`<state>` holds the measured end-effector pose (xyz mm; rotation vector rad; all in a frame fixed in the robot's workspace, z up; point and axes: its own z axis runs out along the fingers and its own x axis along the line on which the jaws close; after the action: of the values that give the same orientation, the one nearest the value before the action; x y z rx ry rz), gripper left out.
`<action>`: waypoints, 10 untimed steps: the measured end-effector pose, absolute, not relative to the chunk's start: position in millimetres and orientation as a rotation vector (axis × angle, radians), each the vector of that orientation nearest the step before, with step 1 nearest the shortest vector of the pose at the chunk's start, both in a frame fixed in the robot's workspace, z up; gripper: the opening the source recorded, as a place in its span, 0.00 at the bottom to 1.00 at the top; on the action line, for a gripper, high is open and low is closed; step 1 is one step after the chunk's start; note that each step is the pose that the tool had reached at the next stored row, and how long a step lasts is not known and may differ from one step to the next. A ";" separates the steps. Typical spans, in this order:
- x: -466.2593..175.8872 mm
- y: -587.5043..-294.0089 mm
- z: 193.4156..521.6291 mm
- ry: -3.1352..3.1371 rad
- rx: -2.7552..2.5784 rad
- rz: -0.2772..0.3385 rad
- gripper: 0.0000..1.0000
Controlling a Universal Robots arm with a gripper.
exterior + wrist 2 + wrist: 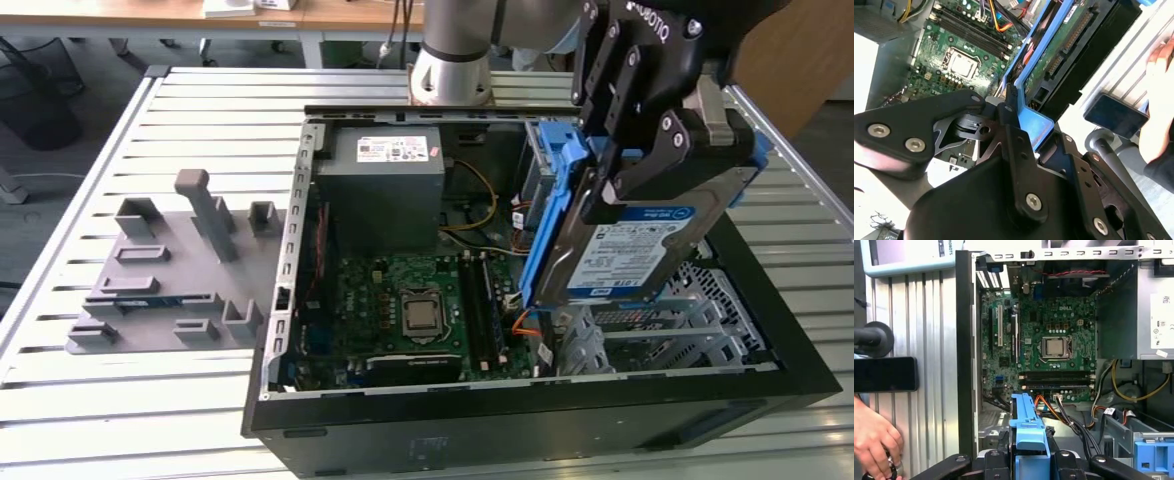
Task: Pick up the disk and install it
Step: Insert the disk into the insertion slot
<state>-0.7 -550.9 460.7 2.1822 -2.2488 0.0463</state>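
Observation:
The disk (645,248), a silver hard drive with a white-and-blue label in a blue carrier bracket, hangs tilted on edge above the drive-cage side of the open computer case (534,415). My gripper (651,185) is shut on the disk's upper end. In the second wrist view the disk's blue bracket (1035,122) runs out from between the black fingers (1010,107). The first wrist view has the blue bracket (1026,427) sticking out of the gripper (1026,462) over the motherboard (1051,347).
Inside the case are a grey power-supply box (380,175), the motherboard (414,305), cables (487,215) and a metal drive cage (674,325). A grey fixture (174,270) lies at the exterior view's left on the slatted table. A person's hand (874,440) and a black device (884,374) sit beside the case.

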 end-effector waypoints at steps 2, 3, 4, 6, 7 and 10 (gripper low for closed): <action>2.0 -551.2 458.8 -2.256 2.188 0.032 0.37; 3.3 -551.3 458.0 -2.259 2.190 0.026 0.37; 4.7 -551.5 457.3 -2.260 2.191 0.025 0.37; 7.6 -552.0 456.2 -2.261 2.190 0.025 0.37; 9.1 -552.3 455.5 -2.261 2.189 0.025 0.37; 13.2 -554.2 453.2 -2.262 2.188 0.025 0.37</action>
<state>13.2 -554.2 453.2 2.1879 -2.2621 0.0249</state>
